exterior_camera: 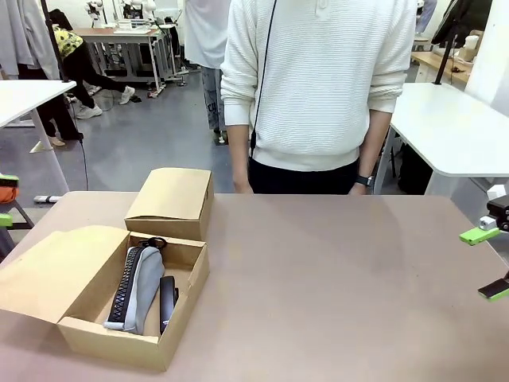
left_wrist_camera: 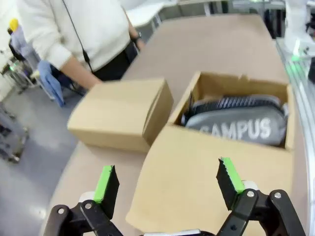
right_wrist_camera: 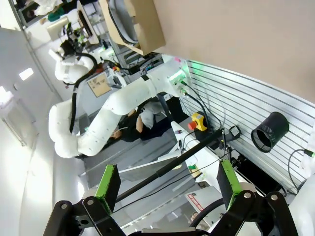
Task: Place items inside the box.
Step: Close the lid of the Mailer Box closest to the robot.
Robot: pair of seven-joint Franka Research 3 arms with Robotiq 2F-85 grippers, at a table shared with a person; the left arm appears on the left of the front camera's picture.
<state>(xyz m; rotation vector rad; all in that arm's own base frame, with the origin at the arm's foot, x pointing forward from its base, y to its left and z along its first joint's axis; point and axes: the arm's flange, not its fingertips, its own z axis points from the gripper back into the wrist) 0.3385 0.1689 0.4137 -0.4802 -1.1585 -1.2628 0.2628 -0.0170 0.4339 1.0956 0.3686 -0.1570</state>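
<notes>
The open cardboard box (exterior_camera: 189, 280) stands at the table's front left, its lid flap (exterior_camera: 60, 270) folded out to the left. Inside lies a grey pencil case (exterior_camera: 143, 293) marked "CAMPUS" (left_wrist_camera: 241, 129), with a dark ribbed strip along one side. A black stapler (exterior_camera: 168, 298) lies beside it. My left gripper (left_wrist_camera: 167, 181) hovers open over the flap (left_wrist_camera: 206, 187), short of the box (left_wrist_camera: 221, 83), with nothing between its fingers. At the table's right edge, far from the box, my right gripper (exterior_camera: 487, 263) is also open and empty. The right wrist view shows its pads (right_wrist_camera: 167, 184) spread apart.
A smaller closed cardboard box (exterior_camera: 171, 199) stands right behind the open one (left_wrist_camera: 118, 110). A person in a white sweater (exterior_camera: 318, 87) stands at the far edge, arms hanging down. The bare brown table (exterior_camera: 334, 278) stretches from the middle to the right.
</notes>
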